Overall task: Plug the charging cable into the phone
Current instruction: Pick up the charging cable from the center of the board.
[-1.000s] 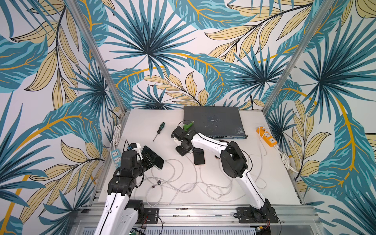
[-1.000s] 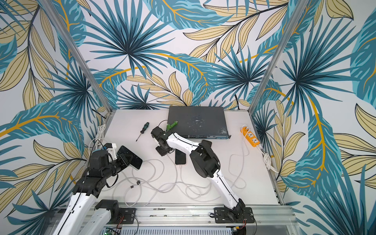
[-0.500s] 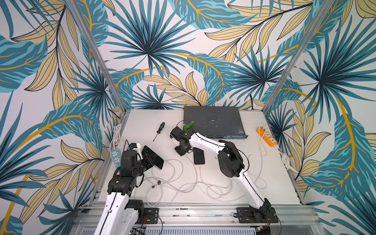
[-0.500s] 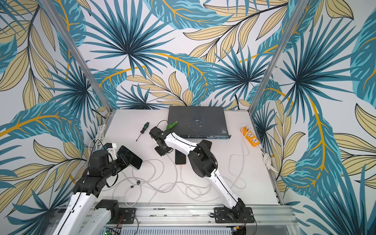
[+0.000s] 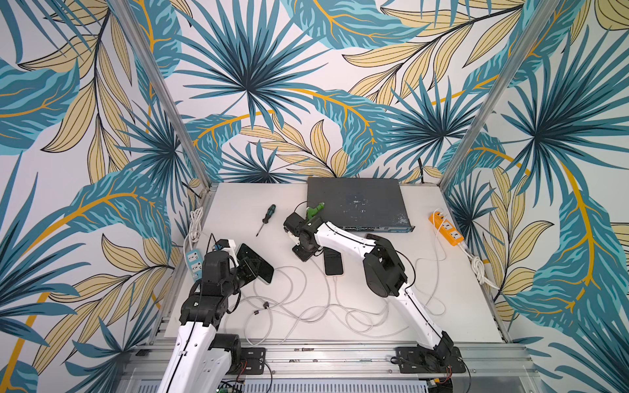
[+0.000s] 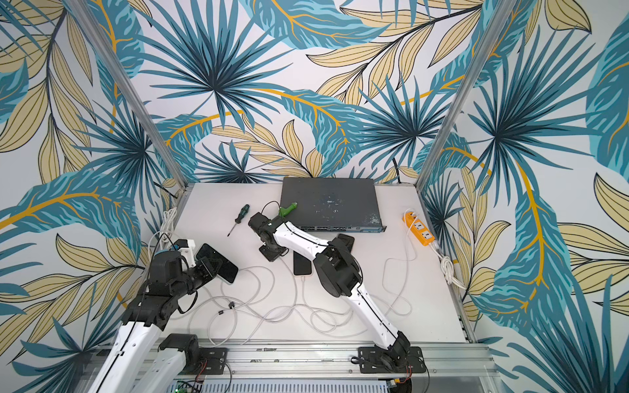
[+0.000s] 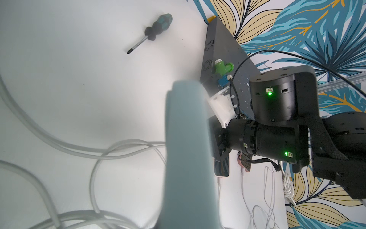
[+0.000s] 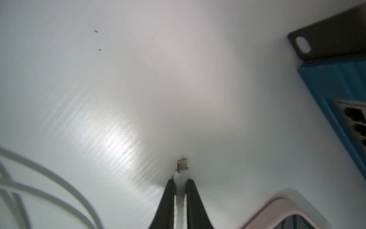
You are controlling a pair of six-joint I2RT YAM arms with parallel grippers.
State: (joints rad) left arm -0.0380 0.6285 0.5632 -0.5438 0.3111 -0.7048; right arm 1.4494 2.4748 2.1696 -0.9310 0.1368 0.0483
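Okay, looking at left fingers (image 5: pixel 250 265) clamped on a dark phone (image 5: pixel 265 270), held tilted above the desk (image 5: pixel 238 204) by its left edge. Got right fingers (image 8: pixel 168 198) pinched on the charging cable (image 8: pixel 182 166) plug, metal tip poking out, down at the desk beside a pink-cased phone (image 8: pixel 277 206).

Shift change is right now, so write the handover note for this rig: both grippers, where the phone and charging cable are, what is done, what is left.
Left gripper: jaws shut on the black flat smartphone, held tilted.
Right gripper: jaws shut on the white charging cable's plug, with its small metal connector tip poking out, low over the white table.
Done: phone and plug are both gripped.
Left: they are apart; bring the tip to the held phone's port and push it in.
Note: a second, pink-cased phone lies flat beside the right gripper.
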